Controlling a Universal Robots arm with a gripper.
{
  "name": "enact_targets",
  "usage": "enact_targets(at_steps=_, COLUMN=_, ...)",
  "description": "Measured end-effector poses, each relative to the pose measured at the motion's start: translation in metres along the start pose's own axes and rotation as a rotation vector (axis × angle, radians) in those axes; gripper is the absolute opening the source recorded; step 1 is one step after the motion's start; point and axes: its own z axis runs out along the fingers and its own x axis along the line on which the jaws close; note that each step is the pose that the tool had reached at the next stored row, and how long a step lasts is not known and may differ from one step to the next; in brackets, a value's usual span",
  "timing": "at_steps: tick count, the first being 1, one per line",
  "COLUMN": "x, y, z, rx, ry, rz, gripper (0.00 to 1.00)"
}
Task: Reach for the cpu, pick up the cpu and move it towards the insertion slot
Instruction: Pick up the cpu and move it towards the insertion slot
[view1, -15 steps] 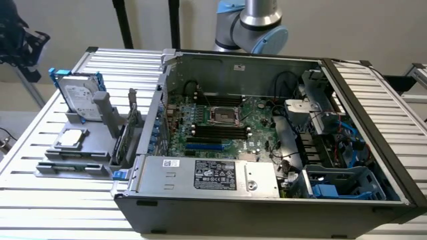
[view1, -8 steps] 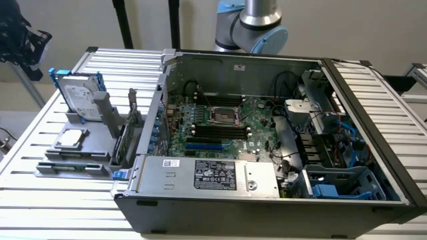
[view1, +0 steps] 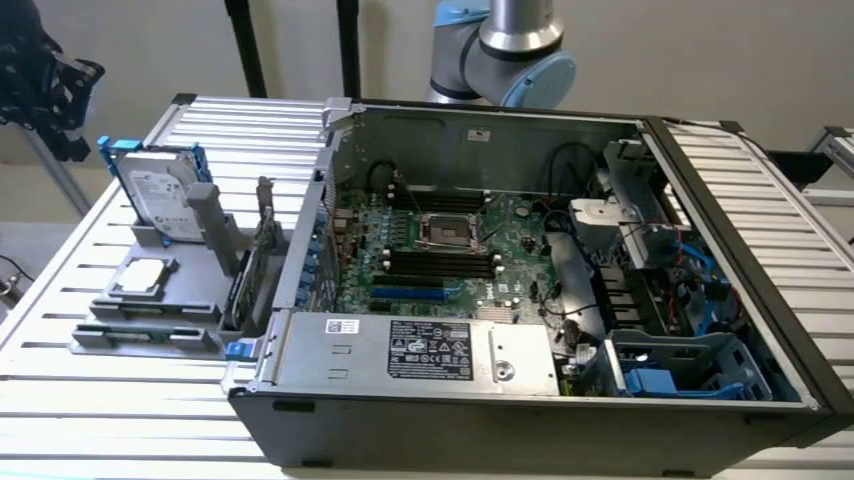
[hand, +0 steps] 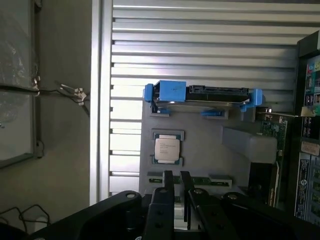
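Note:
The cpu (view1: 143, 277) is a small silvery square chip lying flat in a grey holder (view1: 180, 300) on the slatted table, at the exterior view's left of the open computer case. In the wrist view the cpu (hand: 167, 149) lies well beyond my gripper (hand: 177, 186), with nothing touching it. The two dark fingers (hand: 167, 187) stand nearly together with only a thin gap and nothing between them. The insertion slot (view1: 450, 232) is the metal-framed square socket with a dark centre on the motherboard inside the case. The arm (view1: 514, 45) rises behind the case.
A silver hard drive (view1: 163, 190) in a blue frame stands upright in the holder behind the chip. The case walls (view1: 300, 260) rise between holder and motherboard. Black memory slots (view1: 427, 265) lie beside the socket. A power supply (view1: 414, 350) fills the case front.

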Motion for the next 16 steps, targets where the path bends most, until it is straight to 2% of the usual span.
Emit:
enact_targets(at_steps=3, x=0.000, y=0.0001, z=0.0001, rx=0.0000, ry=-0.0002, rz=0.000, gripper=0.36)
enact_targets(at_steps=4, x=0.000, y=0.0000, z=0.0001, rx=0.0001, ry=-0.0001, rz=0.000, gripper=0.36)
enact_targets(at_steps=6, x=0.000, y=0.0000, z=0.0007, rx=0.0000, ry=-0.0002, rz=0.000, gripper=0.47)
enact_targets(at_steps=7, x=0.000, y=0.0000, z=0.0015, rx=0.0000, ry=-0.0003, rz=0.000, gripper=0.47)
enact_targets(at_steps=10, x=0.000, y=-0.0002, z=0.0063, rx=0.0000, ry=-0.0001, rz=0.000, gripper=0.65)
enact_targets(at_steps=12, x=0.000, y=-0.0004, z=0.0099, rx=0.0000, ry=-0.0002, rz=0.000, gripper=0.65)
enact_targets(at_steps=13, x=0.000, y=-0.0004, z=0.0116, rx=0.0001, ry=-0.0001, rz=0.001, gripper=0.71)
enact_targets(at_steps=16, x=0.000, y=-0.0006, z=0.0170, rx=0.0001, ry=-0.0002, rz=0.007, gripper=0.71)
